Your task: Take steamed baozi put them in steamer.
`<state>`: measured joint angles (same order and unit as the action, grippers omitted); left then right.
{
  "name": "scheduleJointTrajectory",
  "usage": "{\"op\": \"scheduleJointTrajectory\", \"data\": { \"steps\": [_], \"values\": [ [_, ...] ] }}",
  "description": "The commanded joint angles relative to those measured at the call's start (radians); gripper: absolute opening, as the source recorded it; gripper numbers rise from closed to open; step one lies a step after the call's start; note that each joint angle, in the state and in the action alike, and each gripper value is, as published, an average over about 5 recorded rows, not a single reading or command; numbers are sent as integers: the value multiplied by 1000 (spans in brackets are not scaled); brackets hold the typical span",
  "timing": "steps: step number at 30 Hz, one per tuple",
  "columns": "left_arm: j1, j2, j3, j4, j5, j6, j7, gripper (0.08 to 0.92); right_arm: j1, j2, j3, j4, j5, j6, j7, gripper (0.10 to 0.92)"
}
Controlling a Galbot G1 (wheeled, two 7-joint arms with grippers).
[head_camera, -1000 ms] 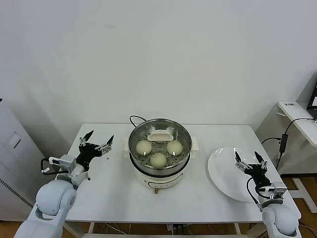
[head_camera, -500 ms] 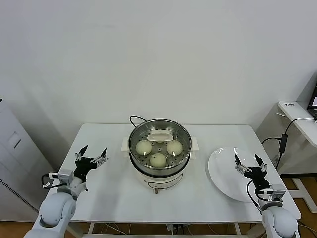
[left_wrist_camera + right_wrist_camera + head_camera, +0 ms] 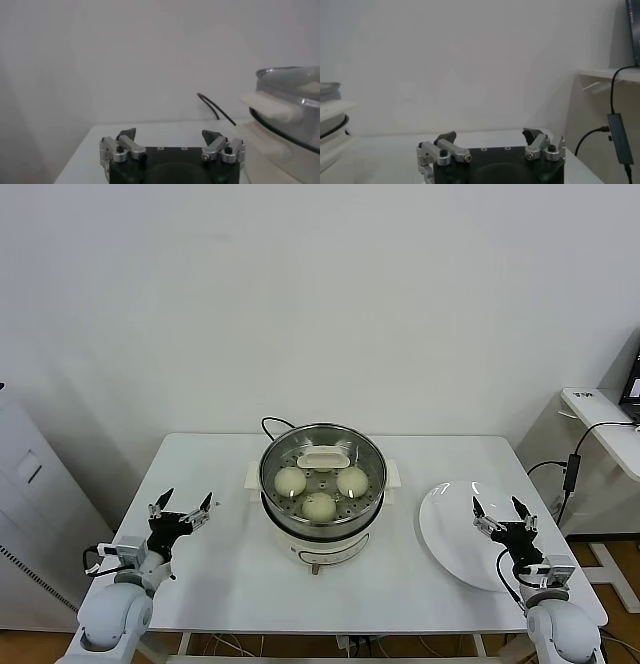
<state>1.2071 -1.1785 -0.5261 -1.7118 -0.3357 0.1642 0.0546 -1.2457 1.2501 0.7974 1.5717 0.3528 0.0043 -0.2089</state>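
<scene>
Three steamed baozi (image 3: 319, 506) sit inside the steamer (image 3: 322, 449) at table centre, grouped under a glass lid with a white handle. Left gripper (image 3: 180, 511) hovers over the table's left edge, jaws spread wide, empty. Right gripper (image 3: 504, 517) hangs over the white plate (image 3: 445, 529), jaws likewise wide apart, holding nothing.

We are seeing a plain white wall (image 3: 320, 294) rising behind, a white table (image 3: 230, 574) standing before it, a white shelf (image 3: 600, 409) jutting at the right (cables trailing down).
</scene>
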Motion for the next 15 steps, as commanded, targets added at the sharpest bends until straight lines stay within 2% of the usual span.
{"op": "scheduleJointTrajectory", "data": {
  "steps": [1, 15],
  "values": [
    [7, -5, -4, 13, 3, -9, 0, 823, 4, 3, 0, -2, -5, -12, 4, 823],
    [10, -10, 1, 2, 2, 18, 0, 823, 2, 6, 2, -13, 1, -14, 3, 823]
  ]
}}
